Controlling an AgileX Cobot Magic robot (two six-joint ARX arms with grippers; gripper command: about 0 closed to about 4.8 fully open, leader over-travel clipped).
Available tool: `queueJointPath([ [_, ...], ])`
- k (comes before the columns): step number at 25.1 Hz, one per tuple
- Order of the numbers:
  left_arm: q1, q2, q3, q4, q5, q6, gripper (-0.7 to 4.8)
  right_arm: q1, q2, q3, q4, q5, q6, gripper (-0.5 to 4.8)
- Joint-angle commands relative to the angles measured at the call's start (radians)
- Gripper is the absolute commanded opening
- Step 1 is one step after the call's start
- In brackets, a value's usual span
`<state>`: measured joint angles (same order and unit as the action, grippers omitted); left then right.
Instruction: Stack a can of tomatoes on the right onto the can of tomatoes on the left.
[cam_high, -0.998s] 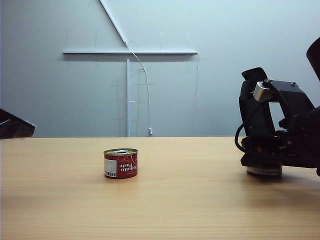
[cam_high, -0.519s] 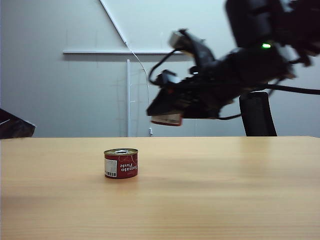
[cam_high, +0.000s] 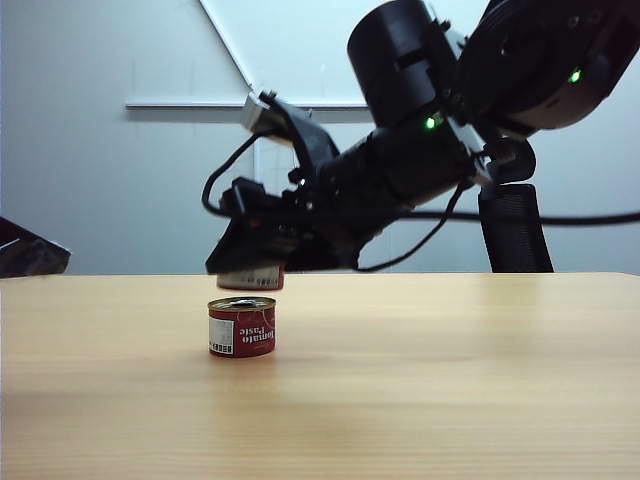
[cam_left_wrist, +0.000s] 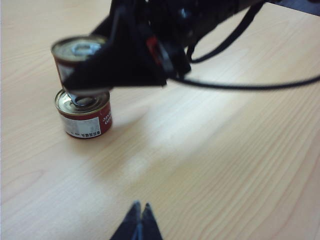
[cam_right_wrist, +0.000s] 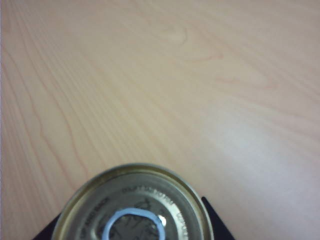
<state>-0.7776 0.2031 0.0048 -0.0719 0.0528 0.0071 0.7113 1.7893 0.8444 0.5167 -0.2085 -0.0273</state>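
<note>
A: Cans first, or the larger things? Give me the scene from big to small.

B: Table (cam_high: 420, 400): pale wood, filling the lower half of the exterior view, with a grey wall behind it. Right arm (cam_high: 480, 90): black, reaching across from the right side to left of centre, its wrist tilted down toward the table.

A: And the right gripper?

B: Right gripper (cam_high: 250, 268) hangs directly above the left can, clear of the table. Its fingers are clamped on the right can (cam_high: 251, 279), one on each side of the can's wall; only the can's lower edge shows beneath them in the exterior view. In the right wrist view the gold lid (cam_right_wrist: 133, 207) with its pull ring sits between two dark finger tips (cam_right_wrist: 212, 217).

A: Where is the left can?

B: Left can (cam_high: 241, 326) stands upright on the table, left of centre, red label and barcode facing the camera. The held can is just above it. A thin gap shows between the two in the exterior view, so they are apart. The left wrist view shows them roughly in line, upper can (cam_left_wrist: 75, 57) over lower (cam_left_wrist: 84, 114).

A: Left gripper?

B: Left gripper (cam_left_wrist: 138, 222) is low over bare table, well apart from both cans, its fingers pressed together, holding nothing.
</note>
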Motion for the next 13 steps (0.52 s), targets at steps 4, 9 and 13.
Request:
queueJointPath([
  [4, 0.000, 0.002, 0.004, 0.006, 0.003, 0.000, -0.04, 0.011, 0.010, 0.007, 0.032, -0.003, -0.004, 1.39],
  [9, 0.000, 0.002, 0.004, 0.005, 0.003, 0.000, -0.04, 0.011, 0.034, 0.009, 0.064, -0.004, -0.004, 1.40],
  [13, 0.000, 0.002, 0.004, 0.006, 0.004, 0.000, -0.04, 0.012, 0.049, 0.016, 0.064, -0.002, -0.004, 1.62],
])
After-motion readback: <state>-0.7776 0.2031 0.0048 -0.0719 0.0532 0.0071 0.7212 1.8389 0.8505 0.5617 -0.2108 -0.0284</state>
